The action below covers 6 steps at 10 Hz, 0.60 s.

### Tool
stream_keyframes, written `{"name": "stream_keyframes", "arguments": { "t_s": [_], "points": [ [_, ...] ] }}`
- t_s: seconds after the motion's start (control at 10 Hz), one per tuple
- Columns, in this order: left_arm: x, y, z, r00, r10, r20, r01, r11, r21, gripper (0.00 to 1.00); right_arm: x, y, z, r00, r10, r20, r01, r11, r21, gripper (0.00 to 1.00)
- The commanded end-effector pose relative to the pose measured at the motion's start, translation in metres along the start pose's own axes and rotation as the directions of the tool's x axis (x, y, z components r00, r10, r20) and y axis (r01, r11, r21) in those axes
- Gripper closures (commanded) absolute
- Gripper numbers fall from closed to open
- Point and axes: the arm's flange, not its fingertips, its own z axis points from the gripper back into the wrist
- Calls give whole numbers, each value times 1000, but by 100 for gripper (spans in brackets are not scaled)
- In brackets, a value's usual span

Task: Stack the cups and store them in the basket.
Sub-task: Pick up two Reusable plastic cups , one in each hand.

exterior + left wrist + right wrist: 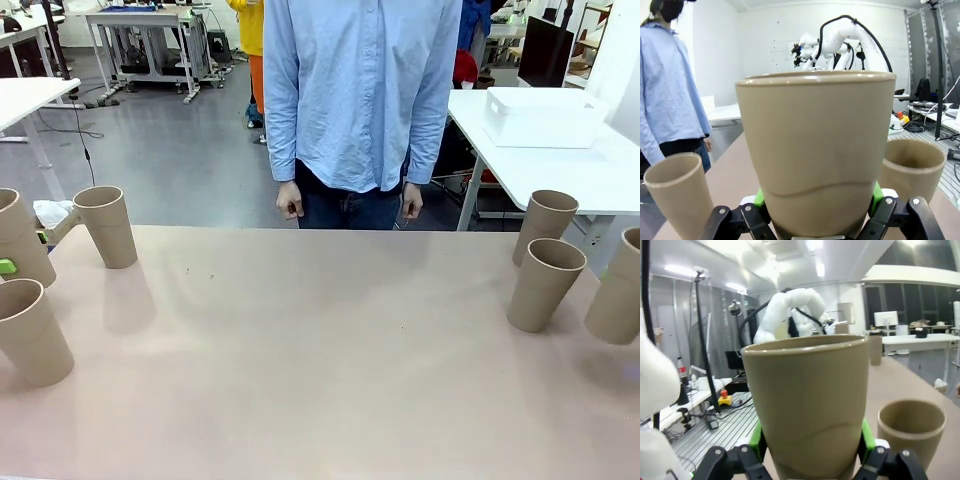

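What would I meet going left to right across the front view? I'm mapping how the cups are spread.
From left: back-left cup → inner left cup → person → nearer inner-right cup → right-edge cup.

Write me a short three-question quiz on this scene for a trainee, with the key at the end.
1. True or false: the basket sits on the same table as the cups.
2. How many cups stand on that table in the front view?
3. Pick one. The left gripper is: A, open above a cup; B, shut on a cup; C, resting flat on the table.

Key: 1 false, it is on a white table farther back; 2 four; 3 B.
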Motion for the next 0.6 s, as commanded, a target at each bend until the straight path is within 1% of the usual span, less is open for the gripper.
{"name": "stream_keyframes", "arguments": {
  "t_s": [0.0, 0.1, 0.2, 0.3, 0.4, 0.5],
  "points": [
    [26, -25, -29, 999, -43, -9, 43, 998, 53, 17, 25, 23, -42, 1000, -17, -13, 15, 993, -116, 13],
    [36, -29, -43, 999, -32, -12, 32, 999, 37, 17, 32, 30, -52, 1000, 1, -30, -6, 987, -158, 13],
    [47, -41, -59, 1000, -14, -12, 15, 999, 43, 17, 34, 38, -68, 1000, -3, -22, -1, 982, -187, 13],
    [53, -50, -73, 1000, -24, -12, 24, 999, 37, 17, 35, 40, -78, 1000, -17, 0, 16, 985, -175, 13],
    [59, -58, -82, 999, -52, -8, 52, 997, 65, 17, 32, 40, -81, 999, -37, 30, 41, 989, -142, 13],
    [60, -65, -83, 997, -80, -7, 80, 995, 64, 17, 26, 40, -58, 1000, 20, -14, -22, 990, -141, 13]
  ]
}}
